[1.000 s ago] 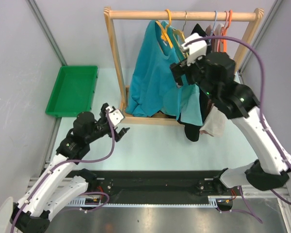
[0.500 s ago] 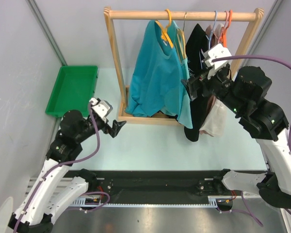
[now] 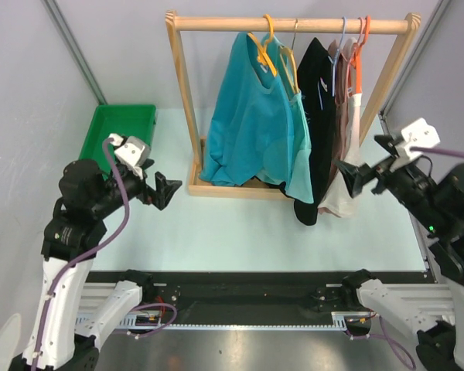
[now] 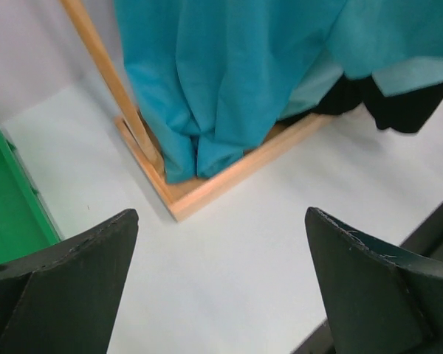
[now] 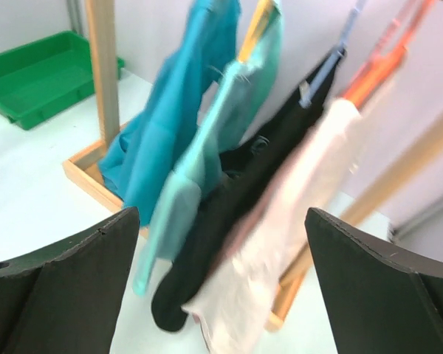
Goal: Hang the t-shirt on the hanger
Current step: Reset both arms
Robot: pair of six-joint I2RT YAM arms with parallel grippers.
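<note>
The teal t-shirt (image 3: 247, 116) hangs in soft folds from the thin yellow-orange hanger (image 3: 267, 31) on the wooden rack (image 3: 184, 100). In front of the rack, the left gripper (image 3: 166, 191) and right gripper (image 3: 348, 176) gape empty.

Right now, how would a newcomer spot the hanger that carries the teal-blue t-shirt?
Find the wooden rack at the back. The hanger hooks its rail above the leftmost garment, the teal-blue t-shirt; it is thin and yellow-orange, unlike the redder hanger far right.
</note>
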